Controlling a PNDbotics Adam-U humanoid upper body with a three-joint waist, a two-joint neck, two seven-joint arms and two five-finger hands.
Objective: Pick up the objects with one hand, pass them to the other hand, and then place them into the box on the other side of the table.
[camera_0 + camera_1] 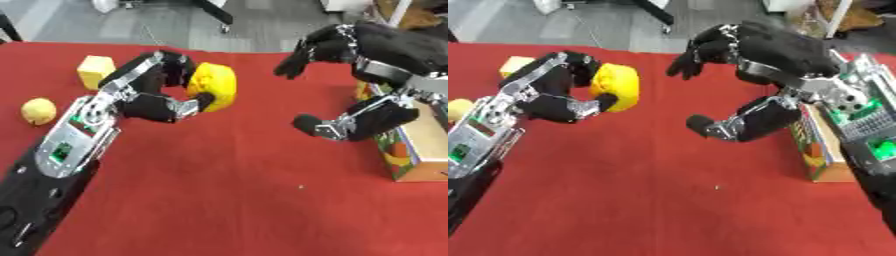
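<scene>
While the left hand (pixel 162 95) curls its fingers and thumb round a yellow object (pixel 215 86) above the red table (pixel 245 200), the right hand (pixel 737 80) hangs nearby with fingers spread, holding nothing. A yellow block (pixel 95 70) and a small yellow fruit (pixel 38 110) lie at the table's left; the box (pixel 411 150) stands at its right edge.

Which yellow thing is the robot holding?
The big rounded yellow piece, gripped in the left hand. The yellow block and small yellow ball sit on the table untouched.

Matt red cloth (pixel 236 200) covers the table. Both hands, left (pixel 153 95) and right (pixel 745 75), are matt black with shiny silver metal. The printed box (pixel 407 155) looks like cardboard.
</scene>
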